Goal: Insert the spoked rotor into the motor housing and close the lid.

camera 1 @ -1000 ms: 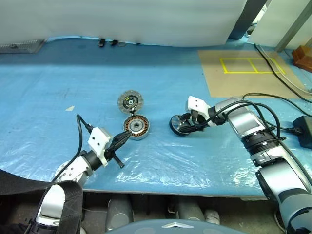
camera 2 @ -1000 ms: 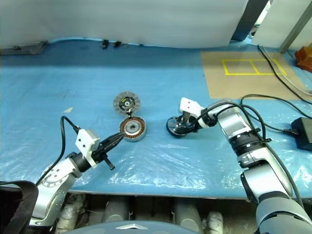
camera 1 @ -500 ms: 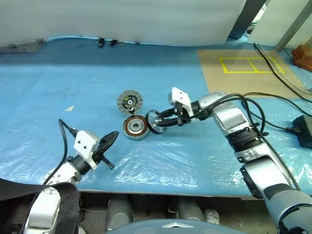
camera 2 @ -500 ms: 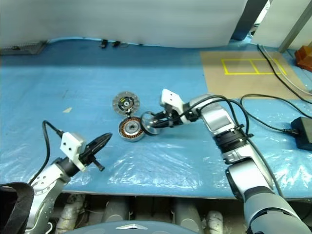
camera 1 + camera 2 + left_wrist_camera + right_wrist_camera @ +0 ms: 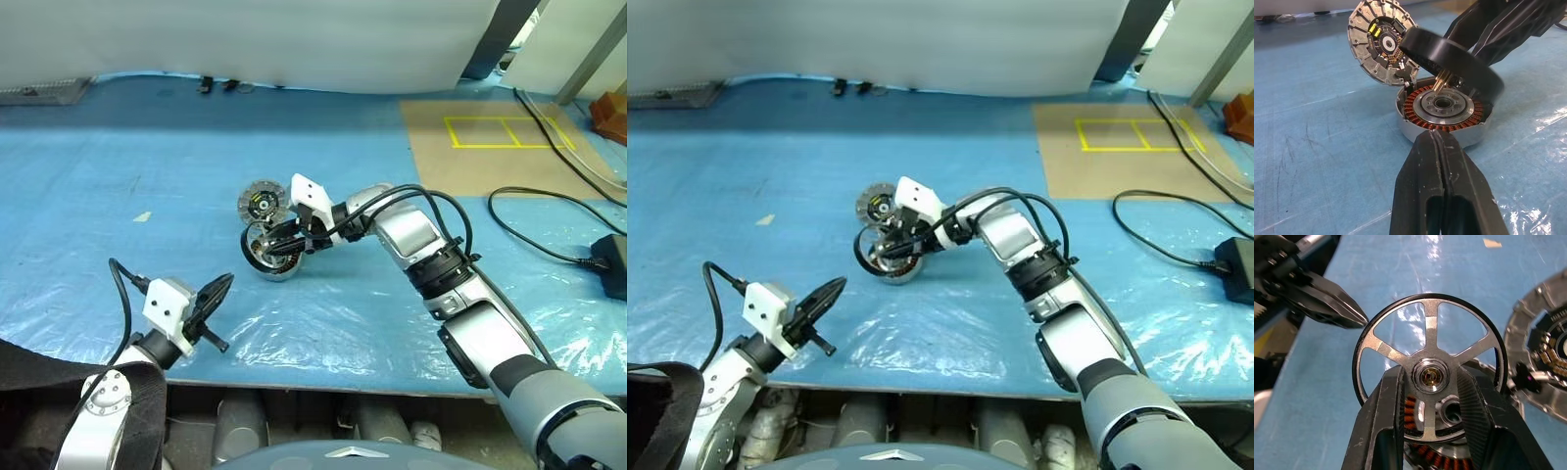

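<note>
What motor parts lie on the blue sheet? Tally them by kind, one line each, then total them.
Black spoked rotor ring, held tilted above the housing in the right claw: 1
Round silver motor housing with copper windings: 1
Ribbed silver-grey lid disc with black centre, propped against the housing: 1
Total: 3

Bright, even overhead light, soft short shadows, white glare patches on the wrinkled plastic sheet (image 5: 323, 323) over the tabletop toward 6 o'clock in head views, wrist views sharp on the motor housing (image 5: 1442, 110) and spoked rotor (image 5: 1430, 374), own gripper fingers (image 5: 1444, 196) soft, mild edge distortion.
</note>
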